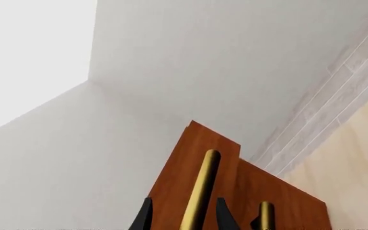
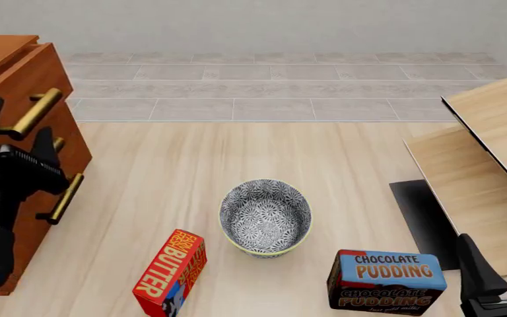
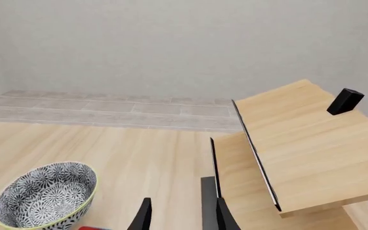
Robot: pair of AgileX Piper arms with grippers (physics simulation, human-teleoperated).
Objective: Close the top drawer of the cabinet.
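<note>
The left gripper (image 1: 182,215) reaches level at the top drawer (image 2: 11,82), jaws wide around its handle (image 1: 200,189); the right gripper (image 3: 181,215) hangs low, jaws apart

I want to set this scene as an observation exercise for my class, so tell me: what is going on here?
The left gripper is at the cabinet on the left, its open fingers straddling the brass handle of the top drawer, which juts out past the drawer below it. The right gripper waits open at the near right, holding nothing. A patterned bowl, a butter box and a chocolate pudding box lie untouched on the table.
</note>
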